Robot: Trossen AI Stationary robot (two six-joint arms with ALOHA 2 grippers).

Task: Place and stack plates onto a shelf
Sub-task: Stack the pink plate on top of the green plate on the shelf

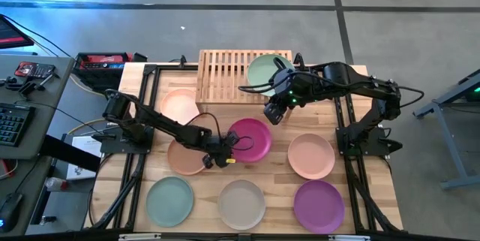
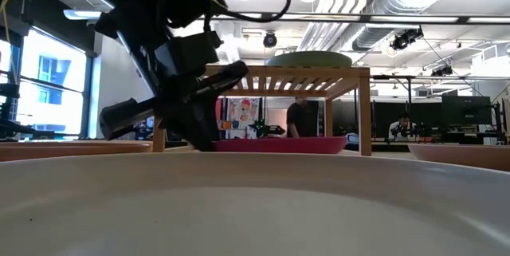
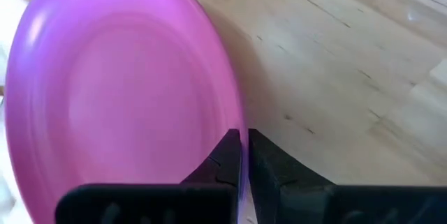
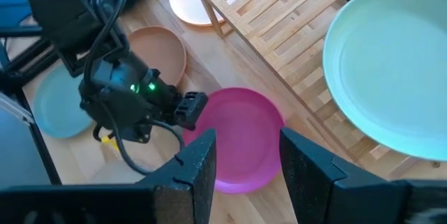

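The magenta plate [image 1: 251, 139] lies at mid-table, and my left gripper [image 1: 224, 151] is shut on the side of it that faces the table's left edge. In the left wrist view the plate [image 3: 119, 91] fills the left half of the frame. My right gripper [image 1: 274, 113] hangs open above the gap between the magenta plate and the shelf [image 1: 225, 76], touching nothing. The sage green plate [image 1: 267, 70] rests flat on the shelf's slatted top. The pale pink [image 1: 178, 106], tan [image 1: 186, 158], peach [image 1: 311, 155], mint [image 1: 169, 200], beige [image 1: 241, 203] and purple [image 1: 319, 206] plates lie flat on the table. My left gripper [image 3: 244, 140] pinches the magenta plate's rim [image 3: 236, 109] between its two fingers, on the plate's left, near side. The fingers come low, from the table's left. In the low view the plate [image 2: 279, 143] looks level and close to the tabletop; whether it is lifted, I cannot tell.
The shelf's left half is bare slats. The black frame rails [image 1: 142, 106] run along both sides of the table. The tan plate lies right under my left arm. People and desks show in the room beyond the table.
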